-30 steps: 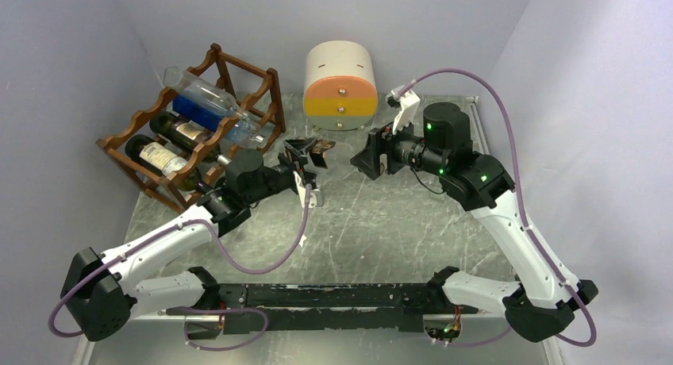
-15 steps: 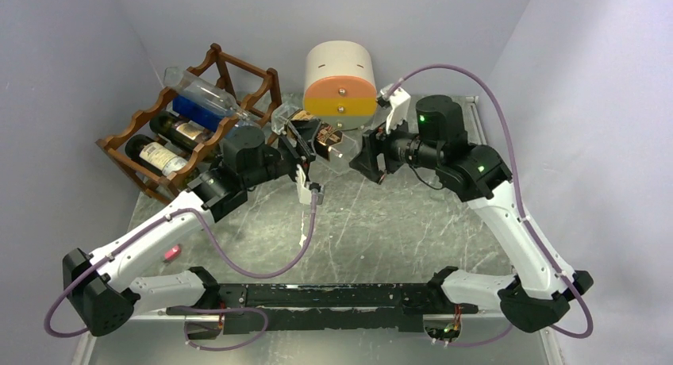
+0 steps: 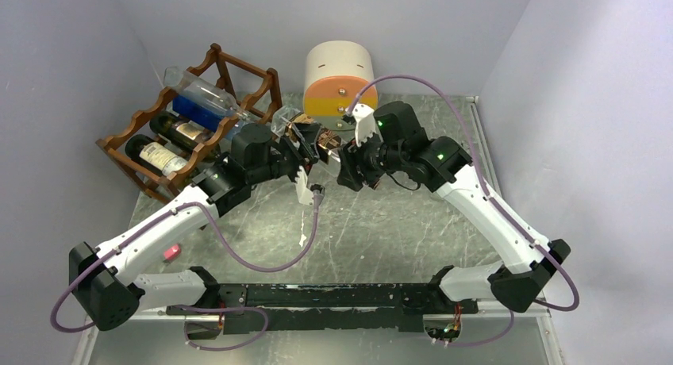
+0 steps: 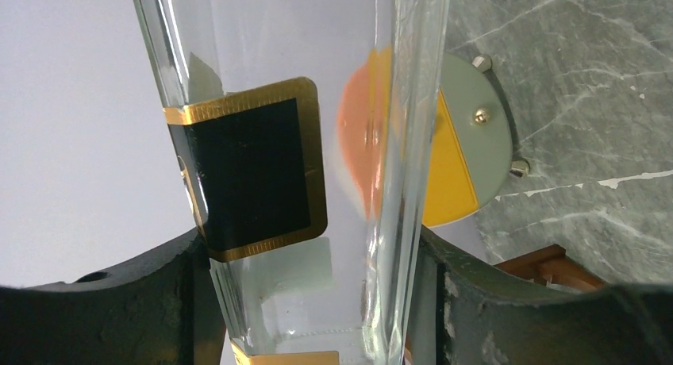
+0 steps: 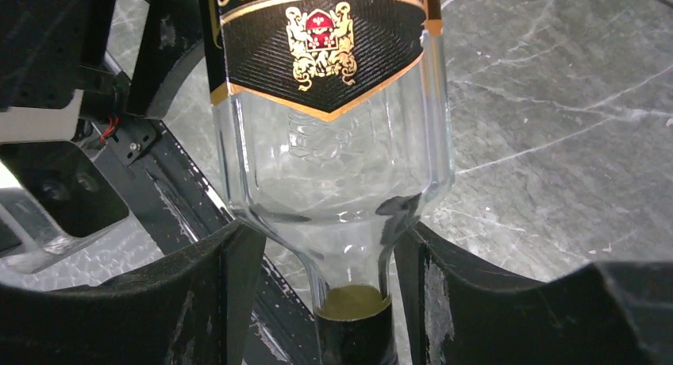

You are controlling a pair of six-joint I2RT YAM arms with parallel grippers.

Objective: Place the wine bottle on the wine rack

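The wine bottle point(image 3: 324, 145) is clear glass with a black-and-gold label and is held above the table in front of the drawer box. My left gripper point(image 3: 305, 143) is shut on its body; in the left wrist view point(image 4: 309, 246) both fingers press the glass of the bottle point(image 4: 317, 103). My right gripper point(image 3: 343, 163) is open, its fingers on either side of the bottle's neck and shoulder point(image 5: 325, 143), with a gap beside the neck point(image 5: 325, 238). The reddish-brown wine rack point(image 3: 135, 147) stands at the back left.
The rack holds a clear bottle on top, a blue bottle under it and two dark bottles point(image 3: 163, 155) below. A cream-and-orange drawer box point(image 3: 341, 83) stands at the back centre, also in the left wrist view point(image 4: 464, 167). A small pink object point(image 3: 171, 252) lies near the left arm.
My left arm has raised the clear bottle and carried it toward the back. My right arm has swung left, and its open fingers now straddle the bottle's neck.
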